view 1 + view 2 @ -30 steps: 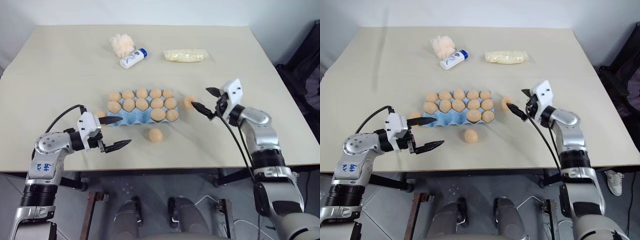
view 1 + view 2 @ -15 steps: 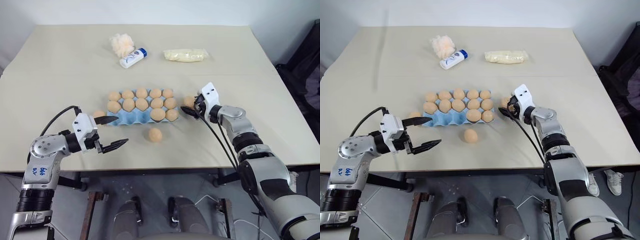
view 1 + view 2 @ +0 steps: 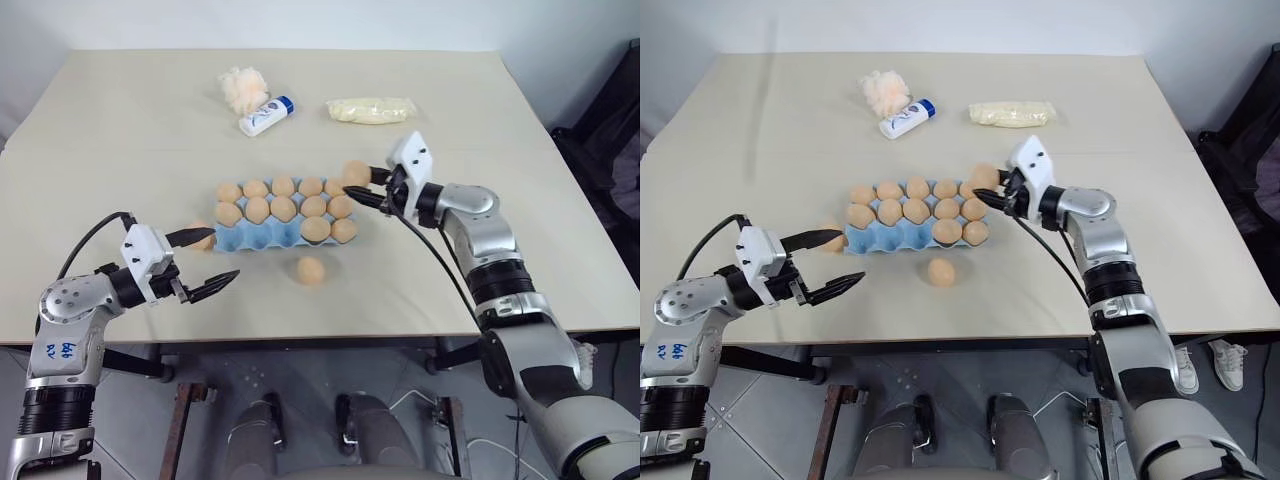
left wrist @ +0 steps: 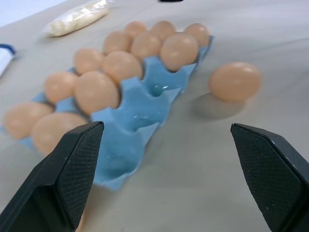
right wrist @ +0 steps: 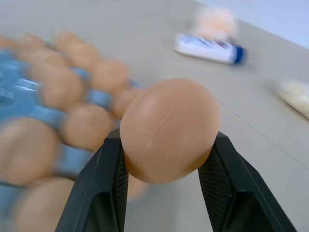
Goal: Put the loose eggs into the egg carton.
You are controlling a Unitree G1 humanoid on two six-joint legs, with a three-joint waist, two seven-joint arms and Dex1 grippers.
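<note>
Egg (image 3: 356,173) sits pinched in the right end effector (image 3: 366,187), raised over the carton (image 3: 262,238) edge at 3 o'clock. Risk: the smooth oval may squirt from the narrow black fingers, or knock seated eggs while lowering. Carton is moulded blue, cupped. Another egg (image 3: 311,269) lies on the bench (image 3: 120,150) at 6 o'clock. Left end effector (image 3: 204,262) gapes wide, empty.

So it's a big beige rectangular table (image 3: 120,130) and there's not much on it: a light-blue moulded egg carton (image 3: 262,236) sits mid-table, one loose tan-orange egg (image 3: 311,269) lies just in front of it, another egg (image 3: 203,234) by its left end. At the back there's a fluffy cream sponge ball (image 3: 240,88) touching a white bottle with a blue cap (image 3: 266,116), and a pale yellow bag (image 3: 371,110) further right
</note>
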